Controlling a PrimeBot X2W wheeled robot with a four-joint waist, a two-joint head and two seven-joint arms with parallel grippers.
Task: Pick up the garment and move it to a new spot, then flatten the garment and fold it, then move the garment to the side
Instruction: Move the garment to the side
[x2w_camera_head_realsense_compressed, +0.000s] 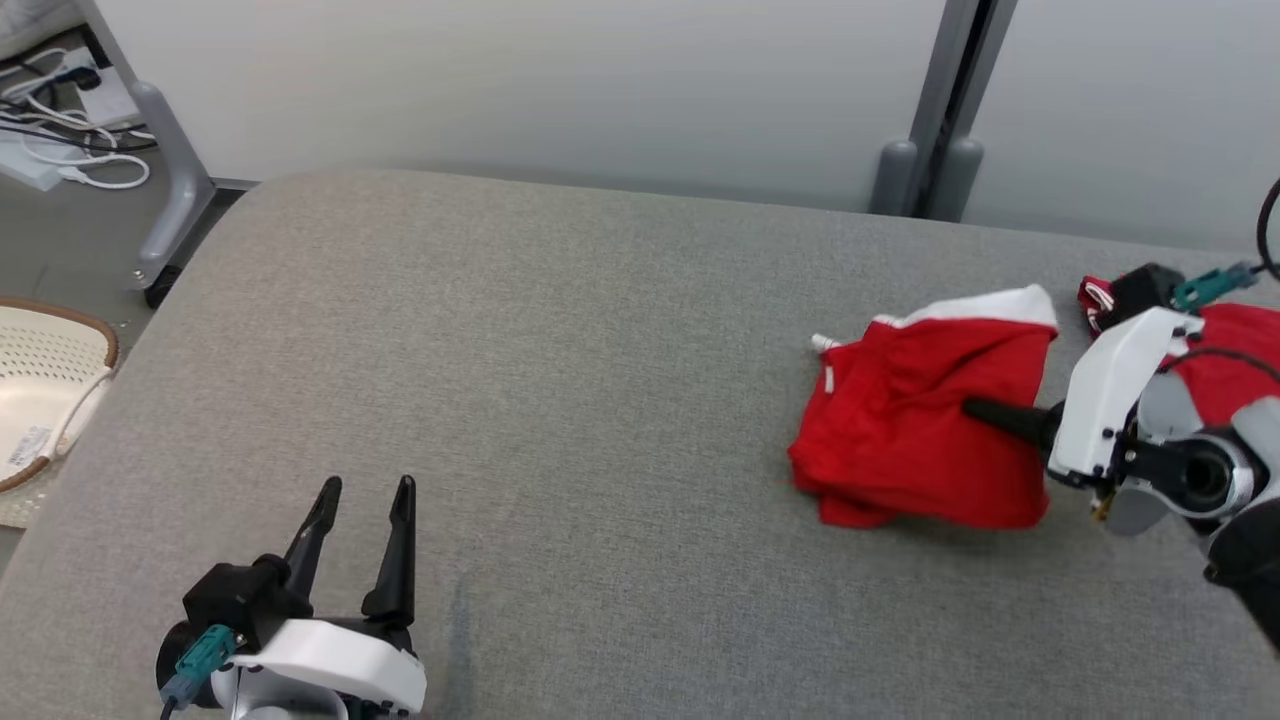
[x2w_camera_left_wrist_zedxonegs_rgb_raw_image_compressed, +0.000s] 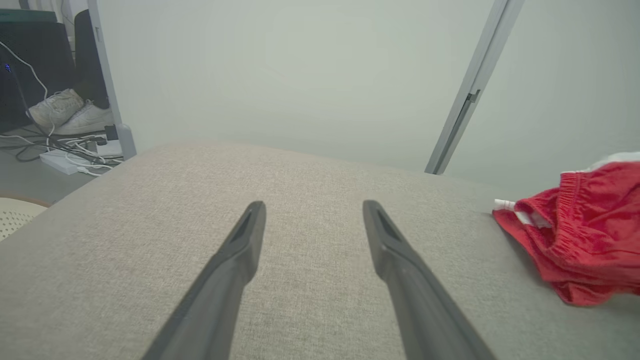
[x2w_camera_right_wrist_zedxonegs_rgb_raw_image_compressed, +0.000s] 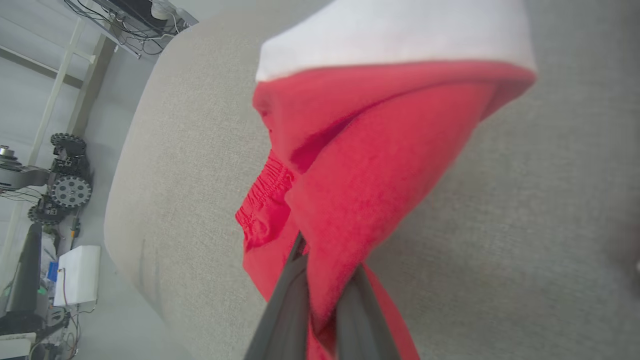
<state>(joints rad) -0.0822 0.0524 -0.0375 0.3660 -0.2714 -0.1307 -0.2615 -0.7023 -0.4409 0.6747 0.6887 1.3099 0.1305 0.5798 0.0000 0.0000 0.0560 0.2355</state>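
Nearest the lens, the left gripper (x2w_camera_head_realsense_compressed: 368, 484) is seen at the lower left of the head view, its two dark fingers held well apart and nothing between them; in the left wrist view bare grey cloth is seen between and beyond them. Most of the head view is taken up by the desk (x2w_camera_head_realsense_compressed: 600, 350), which is covered in grey fabric and rounded at its upper left corner. Behind it, across the top of the frame, a pale wall (x2w_camera_head_realsense_compressed: 550, 80) is seen, broken at the upper right by a grey post (x2w_camera_head_realsense_compressed: 945, 100). The garment (x2w_camera_head_realsense_compressed: 920, 430), red with a white band along its upper edge, is bunched in loose folds on the desk at the centre right of the head view, well apart from the left gripper. The right gripper (x2w_camera_head_realsense_compressed: 972, 407) is reached in from the right edge, and its fingers are pressed together and clamped on a fold of the red cloth, as is shown close up in the right wrist view. More red cloth is seen behind the right arm at the right edge. A cream perforated basket (x2w_camera_head_realsense_compressed: 40, 370) is cut off by the left edge, and tangled cables (x2w_camera_head_realsense_compressed: 70, 130) are seen on the floor at the upper left. A white drawstring end (x2w_camera_head_realsense_compressed: 822, 343) is seen at the garment's upper left corner.
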